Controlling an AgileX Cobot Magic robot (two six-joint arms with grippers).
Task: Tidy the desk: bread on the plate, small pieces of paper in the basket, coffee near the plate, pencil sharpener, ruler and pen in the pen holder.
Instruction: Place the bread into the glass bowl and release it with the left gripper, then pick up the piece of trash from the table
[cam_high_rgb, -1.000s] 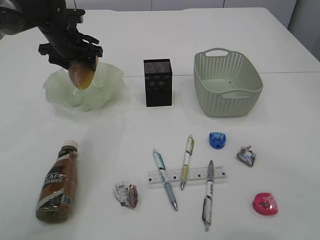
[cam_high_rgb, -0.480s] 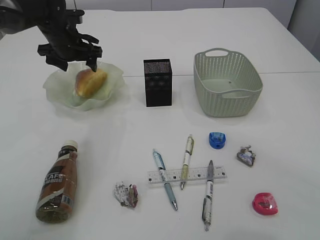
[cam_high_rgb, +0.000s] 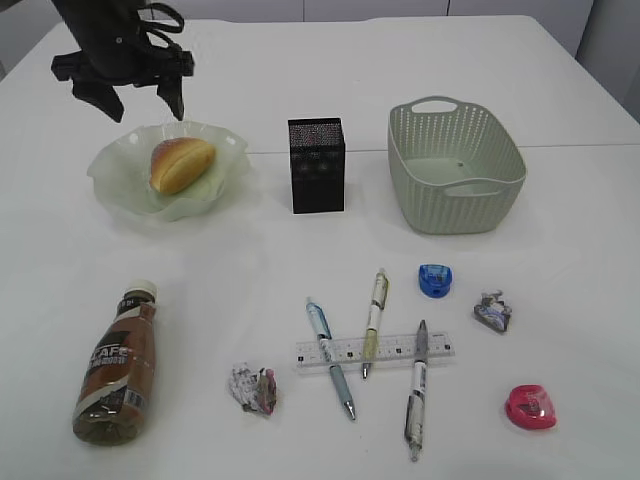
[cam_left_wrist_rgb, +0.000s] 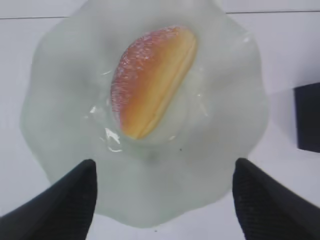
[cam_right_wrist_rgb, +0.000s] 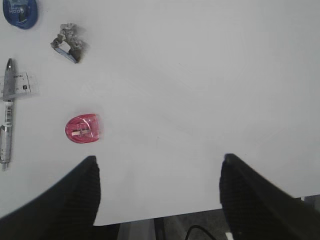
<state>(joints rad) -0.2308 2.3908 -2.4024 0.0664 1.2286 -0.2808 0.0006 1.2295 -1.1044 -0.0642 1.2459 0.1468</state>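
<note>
Bread (cam_high_rgb: 181, 165) lies in the plate (cam_high_rgb: 118, 188); above the plate, the empty left gripper (cam_high_rgb: 136, 100) hangs spread wide. Best to lift straight up, clear of the plate's rim.

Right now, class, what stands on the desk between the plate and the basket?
In the exterior view, the pen holder stands between the plate and the basket, apart from both.

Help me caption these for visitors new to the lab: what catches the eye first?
The golden bread lying in the wavy green plate at far left, with the black left gripper open above it. Next, the pens and ruler crossed at front centre, and the pink sharpener at front right.
</note>
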